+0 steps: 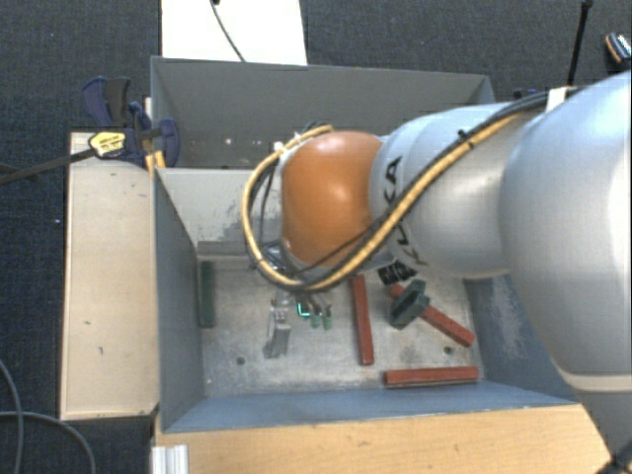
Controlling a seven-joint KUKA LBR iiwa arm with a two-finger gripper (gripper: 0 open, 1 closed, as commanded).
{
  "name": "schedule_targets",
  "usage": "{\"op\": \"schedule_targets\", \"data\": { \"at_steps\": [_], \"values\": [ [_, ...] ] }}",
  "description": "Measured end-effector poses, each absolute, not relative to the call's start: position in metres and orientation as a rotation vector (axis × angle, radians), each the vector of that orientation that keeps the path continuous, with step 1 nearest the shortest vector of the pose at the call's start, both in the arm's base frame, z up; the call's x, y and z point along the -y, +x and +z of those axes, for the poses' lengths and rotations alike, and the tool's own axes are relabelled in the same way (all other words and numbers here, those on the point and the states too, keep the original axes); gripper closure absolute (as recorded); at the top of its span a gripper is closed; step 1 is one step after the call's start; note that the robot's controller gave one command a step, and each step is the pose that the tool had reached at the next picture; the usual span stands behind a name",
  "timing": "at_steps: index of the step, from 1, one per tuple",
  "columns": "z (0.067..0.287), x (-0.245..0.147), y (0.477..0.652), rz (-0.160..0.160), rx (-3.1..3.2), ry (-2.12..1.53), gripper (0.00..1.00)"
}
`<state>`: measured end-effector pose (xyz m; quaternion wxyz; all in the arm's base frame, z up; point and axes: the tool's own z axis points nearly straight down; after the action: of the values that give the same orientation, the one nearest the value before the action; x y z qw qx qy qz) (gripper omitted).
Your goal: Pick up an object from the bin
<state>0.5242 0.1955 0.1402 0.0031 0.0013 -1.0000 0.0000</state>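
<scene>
While the pincer (279, 336) hovers, red sticks (363, 324) lie in the bin (296, 107).

Bin (178, 265) sat mid-view, and the arm (494, 196) stretched in over it from the right, with its wrist above the bin's middle. The hand (278, 340) hung under the wrist, over bare floor left of centre. A short bar (205, 294) lay along the left wall, well apart from the hand. To the right of the hand, a long stick (363, 322) ran front to back. Further right, a slanted stick (446, 328) had a chunky piece (405, 304) at its far end. A flat stick (432, 374) lay along the near wall, in front of both sticks.
</scene>
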Motion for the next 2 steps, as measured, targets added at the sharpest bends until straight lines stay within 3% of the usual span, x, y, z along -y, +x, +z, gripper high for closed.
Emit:
{"op": "schedule_targets", "data": {
  "at_steps": [1,2],
  "values": [
    [0.072,-0.130,0.560,0.006,3.136,-0.129,0.00],
    [0.070,-0.058,0.568,0.006,3.132,-0.225,0.00]
  ]
}}
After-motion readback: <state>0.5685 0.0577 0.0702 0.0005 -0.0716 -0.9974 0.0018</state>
